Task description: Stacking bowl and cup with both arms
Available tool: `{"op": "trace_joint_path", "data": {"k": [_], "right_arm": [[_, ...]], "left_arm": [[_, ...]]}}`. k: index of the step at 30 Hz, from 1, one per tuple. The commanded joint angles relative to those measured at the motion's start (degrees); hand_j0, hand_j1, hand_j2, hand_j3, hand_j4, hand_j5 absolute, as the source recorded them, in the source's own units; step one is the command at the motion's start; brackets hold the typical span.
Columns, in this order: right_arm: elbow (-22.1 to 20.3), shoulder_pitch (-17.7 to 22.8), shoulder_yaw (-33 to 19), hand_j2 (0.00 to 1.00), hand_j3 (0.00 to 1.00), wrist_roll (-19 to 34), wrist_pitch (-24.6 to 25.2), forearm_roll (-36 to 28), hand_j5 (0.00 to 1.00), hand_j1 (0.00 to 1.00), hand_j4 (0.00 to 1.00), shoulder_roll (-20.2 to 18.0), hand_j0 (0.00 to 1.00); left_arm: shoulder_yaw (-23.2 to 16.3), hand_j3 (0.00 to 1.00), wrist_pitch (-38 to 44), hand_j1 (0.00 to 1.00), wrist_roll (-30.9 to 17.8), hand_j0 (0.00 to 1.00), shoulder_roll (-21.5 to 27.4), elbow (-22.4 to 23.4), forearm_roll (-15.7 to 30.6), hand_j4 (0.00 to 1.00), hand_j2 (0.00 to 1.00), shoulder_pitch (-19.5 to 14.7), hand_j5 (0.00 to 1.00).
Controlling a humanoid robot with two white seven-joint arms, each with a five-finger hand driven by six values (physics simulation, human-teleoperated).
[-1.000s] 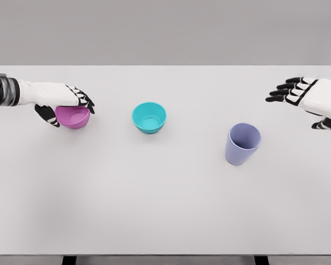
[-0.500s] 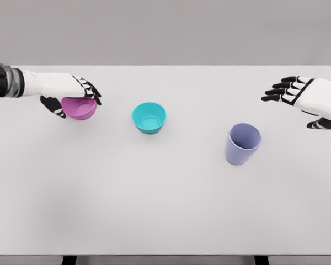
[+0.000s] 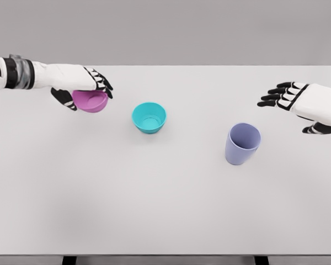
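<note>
Since the earlier frames the left hand [image 3: 80, 83] has carried the pink bowl [image 3: 90, 101] up off the bench [image 3: 154, 210] and rightward, closer to the teal bowl [image 3: 149, 117]. Its fingers [image 3: 102, 84] clasp the pink bowl's rim from above, thumb on the near side (the bowl tilts slightly). The teal bowl sits mid-bench, unmoved. The lavender cup [image 3: 242, 143] stands upright to the right. The right hand [image 3: 303, 102] has edged leftward, its fingers spread and holding nothing, apart from the cup.
</note>
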Motion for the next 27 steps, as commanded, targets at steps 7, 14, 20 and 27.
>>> {"op": "trace_joint_path", "data": {"k": [7, 14, 20, 27], "right_arm": [[-0.03, 0.26, 0.15, 1.0, 1.0, -0.03, 0.17, -0.59, 1.0, 1.0, 1.0, -0.13, 1.0], [-0.03, 0.7, 1.03, 1.0, 1.0, -0.03, 0.17, -0.59, 1.0, 1.0, 1.0, 0.49, 1.0], [-0.03, 0.7, 1.73, 1.0, 1.0, -0.03, 0.17, -0.68, 1.0, 1.0, 1.0, 0.49, 1.0], [-0.03, 0.44, 2.09, 1.0, 1.0, -0.03, 0.17, -0.68, 1.0, 1.0, 1.0, -0.22, 1.0]], "left_arm": [[0.03, 0.79, 0.12, 0.79, 0.02, 0.79, -2.31, -0.15, -0.32, 0.79, 0.79, -0.35, 0.79], [0.03, 0.79, 0.12, 0.79, 0.02, 0.79, -4.68, -0.15, -1.99, 0.79, 0.79, -0.62, 0.79], [0.03, 0.79, 0.12, 0.79, 0.02, 0.79, -5.65, -0.15, -2.17, 0.79, 0.79, -1.14, 0.79], [-0.06, 0.79, 0.12, 0.79, 0.02, 0.79, -6.79, -0.24, -2.08, 0.79, 0.79, -1.76, 0.79]]}}
